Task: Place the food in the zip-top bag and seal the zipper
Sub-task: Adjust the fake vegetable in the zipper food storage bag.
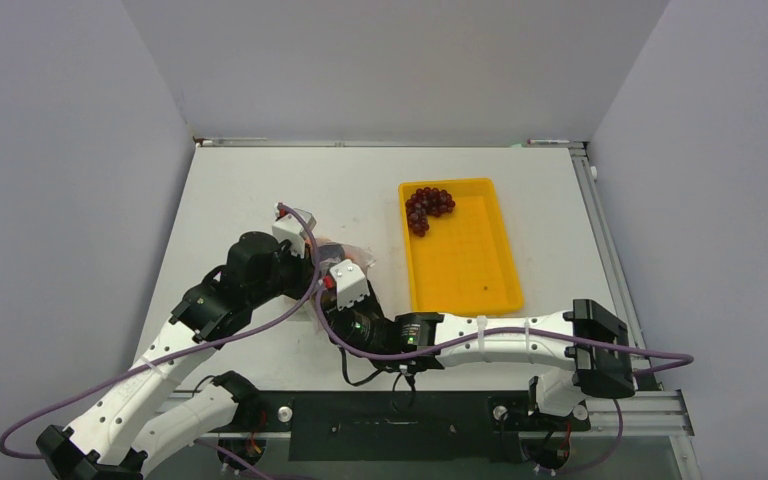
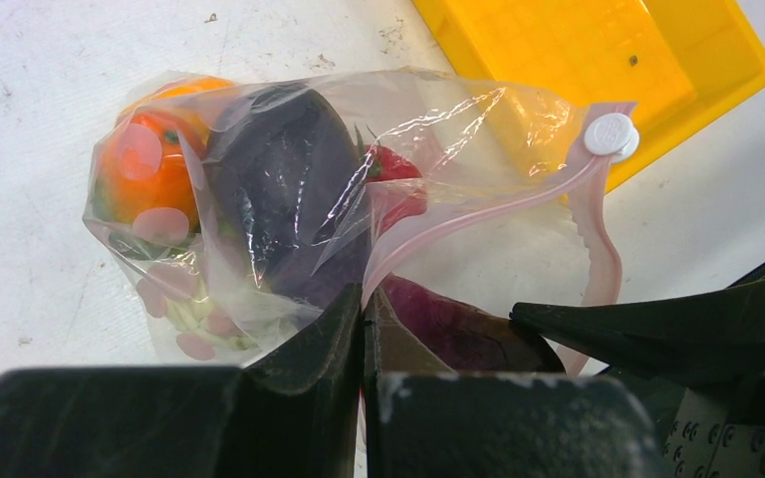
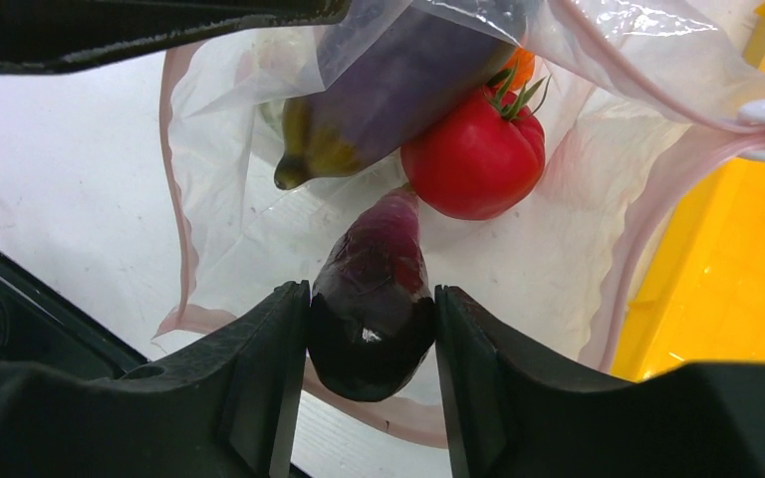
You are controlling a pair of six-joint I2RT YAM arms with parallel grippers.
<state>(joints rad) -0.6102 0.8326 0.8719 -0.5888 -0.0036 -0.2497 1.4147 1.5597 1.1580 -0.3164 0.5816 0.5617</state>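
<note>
White table (image 1: 260,190), plain grey walls (image 1: 60,150) on three sides. The bag (image 2: 438,129) sits about mid-frame in the top view, just left of the yellow tray (image 1: 470,265), with both arms bunched up over it. It's clear, crinkly plastic with faint pink dots, and the pink zipper (image 2: 478,214) runs along the mouth to a white slider (image 2: 610,134) at the tray end. The mouth is gaping wide open in the right wrist view.

The left gripper (image 2: 364,309) is clenched on the bag's mouth edge, right where the zipper runs into the fingers. The right gripper (image 3: 371,299) is grasping a glossy purple sweet potato with a finger touching each side, right at the mouth of the bag. Already inside are an eggplant (image 3: 398,70) with a greenish end, a red tomato (image 3: 478,159) and an orange piece (image 2: 144,169) down at the closed end.

The grapes (image 1: 428,207) are in the tray's upper left corner.

Room-wise, the slider end looks to be right by the tray's near corner, so it's tight there. There's lots of open table in the upper left of the top view, and the tray has a strip of table between it and the right edge
</note>
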